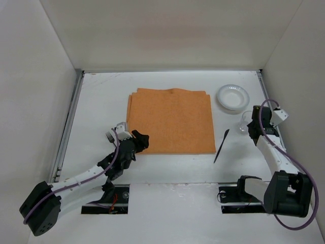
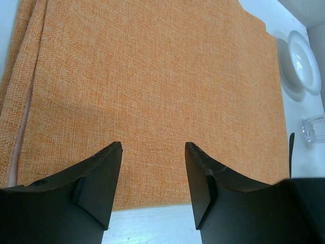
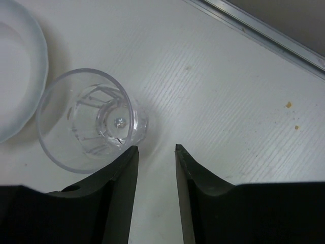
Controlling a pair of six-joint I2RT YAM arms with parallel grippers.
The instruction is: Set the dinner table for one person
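Presently, the dinner table (image 1: 101, 101) is being shown as a wide white surface under both arms, and only part of a setting is lying on it. The orange placemat (image 1: 170, 121) is lying spread in the middle. The white plate (image 1: 233, 96) is resting on the bare table off the mat's far right corner, and the black knife (image 1: 221, 146) is lying just beside the mat's right edge. The fork (image 1: 109, 136) is lying to the left of the mat, close to the left arm.

The left gripper (image 2: 153, 145) is being held with its jaws about half open at the near left corner of the placemat, and nothing is being pinched. The right gripper (image 3: 156, 148) is being held with its jaws partly apart and empty, and bare table is being seen through the gap. The clear glass (image 3: 91, 119) is standing outside that gap, just beside one finger, between this finger and the plate.

Some risk is being judged from here. If the right jaws are closed or lowered from this place, the glass is likely to be missed or pushed by the outer side of the finger. It could then be tipped or knocked against the plate. If the left jaws are lowered onto the cloth, the mat could be dragged or wrinkled.
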